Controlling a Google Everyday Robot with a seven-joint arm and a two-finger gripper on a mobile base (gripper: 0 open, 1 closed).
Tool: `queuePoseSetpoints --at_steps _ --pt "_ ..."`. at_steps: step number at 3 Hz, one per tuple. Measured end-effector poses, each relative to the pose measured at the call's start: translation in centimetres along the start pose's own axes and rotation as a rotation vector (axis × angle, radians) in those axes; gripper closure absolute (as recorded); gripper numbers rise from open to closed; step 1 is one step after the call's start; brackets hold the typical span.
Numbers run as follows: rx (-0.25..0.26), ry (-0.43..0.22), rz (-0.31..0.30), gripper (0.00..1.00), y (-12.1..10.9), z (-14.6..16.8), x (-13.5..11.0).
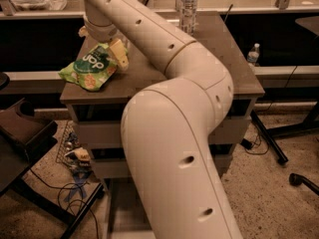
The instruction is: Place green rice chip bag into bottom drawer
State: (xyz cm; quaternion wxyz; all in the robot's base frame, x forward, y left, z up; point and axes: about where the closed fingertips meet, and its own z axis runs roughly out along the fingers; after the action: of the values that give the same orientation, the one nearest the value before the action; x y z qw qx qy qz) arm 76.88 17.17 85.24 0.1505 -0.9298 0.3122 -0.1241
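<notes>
End effector (104,46) low over the green rice chip bag (88,67), left side of the table (234,73).

Hanging from the wrist of a thick pale arm (169,148), right at the bag's upper right edge; touching or just above, cannot tell, but open. Bag flat on the table top near the left front corner, white letters and dark green round patch facing up, lower end close to the left edge. Clear water bottle (188,6) upright at the rear of the same top, well apart from the bag. Bottom drawer (117,210) pulled out below the table at floor level, only a narrow grey strip showing left of the arm, the rest hidden behind it. Tangle of cables (75,161) on the floor just left of the drawers.
</notes>
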Motion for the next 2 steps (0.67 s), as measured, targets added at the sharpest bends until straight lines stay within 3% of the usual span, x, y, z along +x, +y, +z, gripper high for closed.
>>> queuePoseSetpoints --at_steps 1,2 --pt "-0.038 -0.038 -0.022 0.00 0.0 2.2 -0.5" --pt "-0.072 -0.081 -0.047 0.25 -0.1 3.6 -1.8"
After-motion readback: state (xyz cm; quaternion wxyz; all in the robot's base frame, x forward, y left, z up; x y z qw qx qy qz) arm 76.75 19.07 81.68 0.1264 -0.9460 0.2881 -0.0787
